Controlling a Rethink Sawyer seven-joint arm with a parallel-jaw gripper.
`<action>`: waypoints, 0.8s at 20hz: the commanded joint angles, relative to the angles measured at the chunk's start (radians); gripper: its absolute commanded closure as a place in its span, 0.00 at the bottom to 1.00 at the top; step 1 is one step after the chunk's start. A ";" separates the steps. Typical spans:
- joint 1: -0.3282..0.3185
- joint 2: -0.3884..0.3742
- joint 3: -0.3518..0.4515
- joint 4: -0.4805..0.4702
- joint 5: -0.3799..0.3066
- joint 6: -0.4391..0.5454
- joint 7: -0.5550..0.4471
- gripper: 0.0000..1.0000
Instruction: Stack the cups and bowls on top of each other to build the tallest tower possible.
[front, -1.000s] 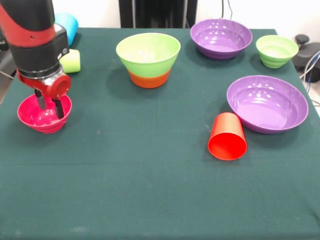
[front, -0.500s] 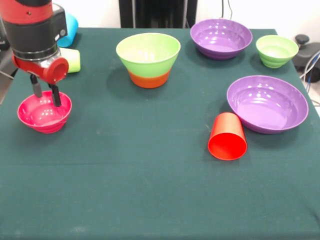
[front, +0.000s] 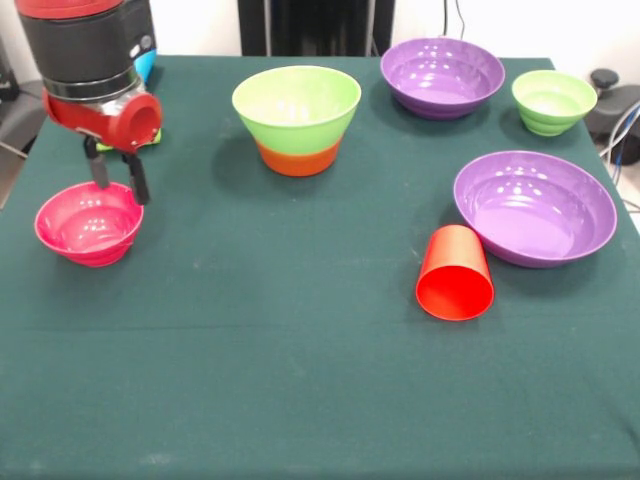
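At upper left, the gripper (front: 117, 183) hangs with its jaws apart and empty, just above the pink bowl (front: 88, 223) near the table's (front: 300, 400) left edge. The tower (front: 297, 118) stands at upper centre. The red cup (front: 455, 272) lies tipped beside the large purple bowl (front: 535, 206); the lower frame is bare cloth.

My arm is a thick black cylinder with a red band above. My red wrist housing carries a round cap, and my gripper (front: 116, 180) has two thin dark fingers.
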 joint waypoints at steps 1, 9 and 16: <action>-0.003 0.017 0.131 0.106 -0.016 -0.076 -0.122 0.00; -0.015 0.031 0.189 0.080 -0.183 -0.054 -0.356 0.00; -0.050 0.052 0.210 0.065 -0.270 0.041 -0.470 0.00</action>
